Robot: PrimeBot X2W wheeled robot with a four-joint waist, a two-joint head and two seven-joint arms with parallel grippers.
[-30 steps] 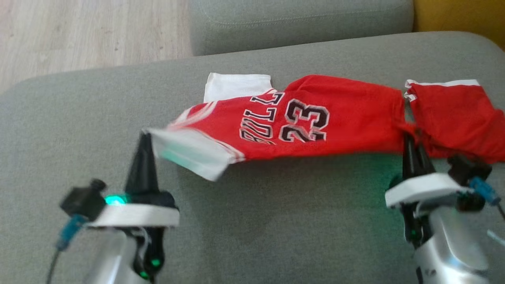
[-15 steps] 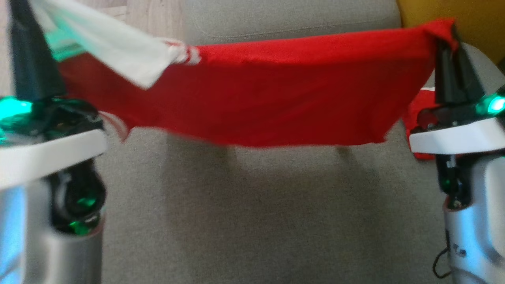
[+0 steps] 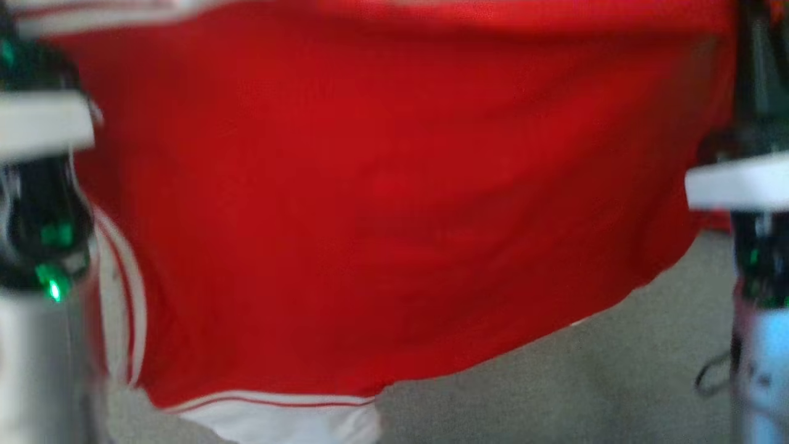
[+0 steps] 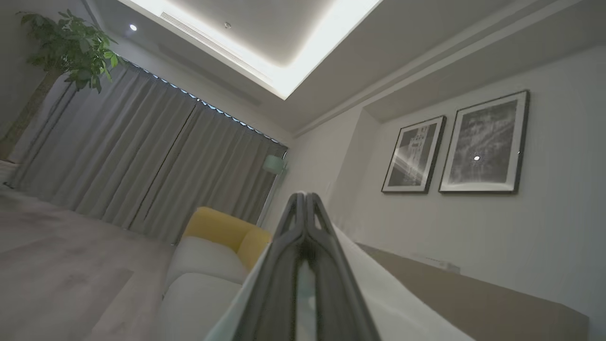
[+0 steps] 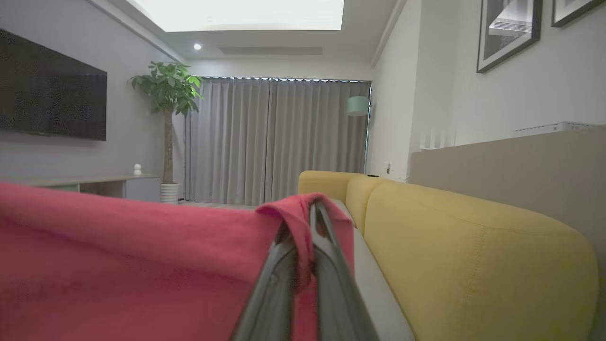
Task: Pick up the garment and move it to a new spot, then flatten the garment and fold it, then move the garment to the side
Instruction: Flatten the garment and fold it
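The garment [image 3: 382, 197], a red jersey with white trim, hangs stretched between my two raised arms close in front of the head camera. Its white sleeve [image 3: 277, 422] dangles at the bottom. My left gripper [image 4: 305, 196] is shut, with white cloth [image 4: 378, 289] of the garment running along its right side. My right gripper [image 5: 315, 206] is shut on a bunched red corner of the garment [image 5: 118, 260], which spreads away to the left in the right wrist view. Both pale wrists [image 3: 37, 123] [image 3: 739, 179] flank the cloth in the head view.
Below the hanging cloth lies the grey sofa cushion [image 3: 585, 382]. A sliver of another red piece [image 3: 715, 221] shows by my right wrist. A yellow sofa back [image 5: 473, 246] runs along the right of my right gripper. Curtains [image 5: 274, 137] and a potted plant [image 5: 165, 94] stand far off.
Both grippers have risen with the garment. It lay on the cushion a second ago and now hangs spread in the air near the head camera.
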